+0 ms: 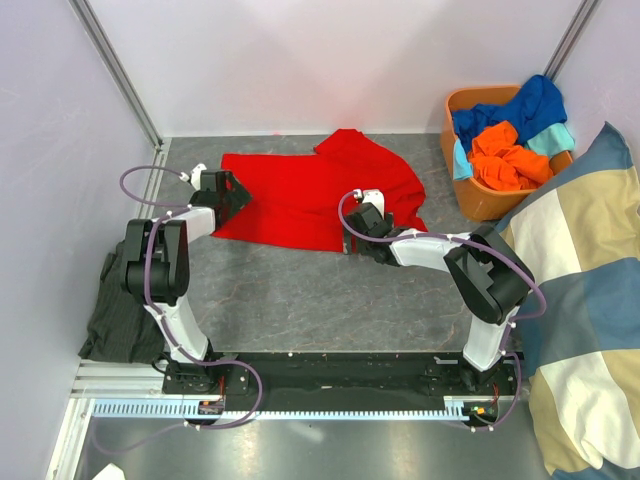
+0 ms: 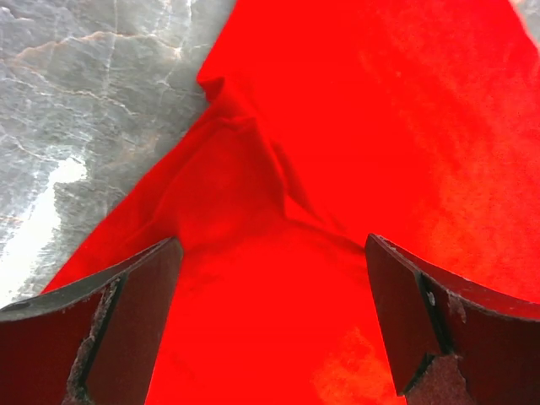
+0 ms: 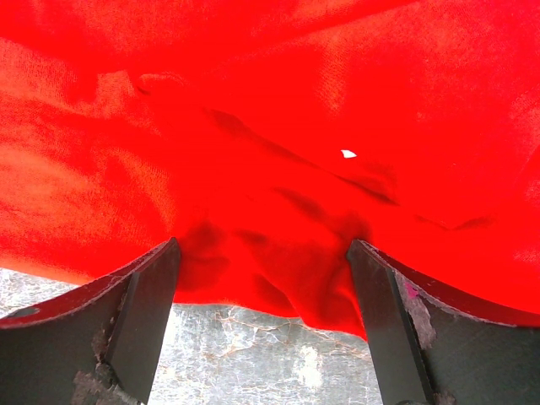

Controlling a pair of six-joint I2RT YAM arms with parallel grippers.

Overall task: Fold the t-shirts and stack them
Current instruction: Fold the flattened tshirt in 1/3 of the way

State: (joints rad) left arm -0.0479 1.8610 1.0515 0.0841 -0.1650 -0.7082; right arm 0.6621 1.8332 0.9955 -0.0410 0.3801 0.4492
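A red t-shirt (image 1: 310,190) lies spread on the grey table, rumpled at its right side. My left gripper (image 1: 236,196) is open at the shirt's left edge, its jaws straddling red cloth (image 2: 270,278). My right gripper (image 1: 358,226) is open at the shirt's near right hem, its jaws on either side of a wrinkled hem (image 3: 270,253). Neither gripper is closed on the cloth. Orange (image 1: 505,155), royal blue (image 1: 525,105) and light teal (image 1: 555,137) shirts lie piled in an orange basket (image 1: 480,200) at the back right.
A big blue-and-beige checked cushion (image 1: 580,300) fills the right side. A dark grey cloth (image 1: 115,315) lies at the left edge by the left arm's base. Walls close the back and the left.
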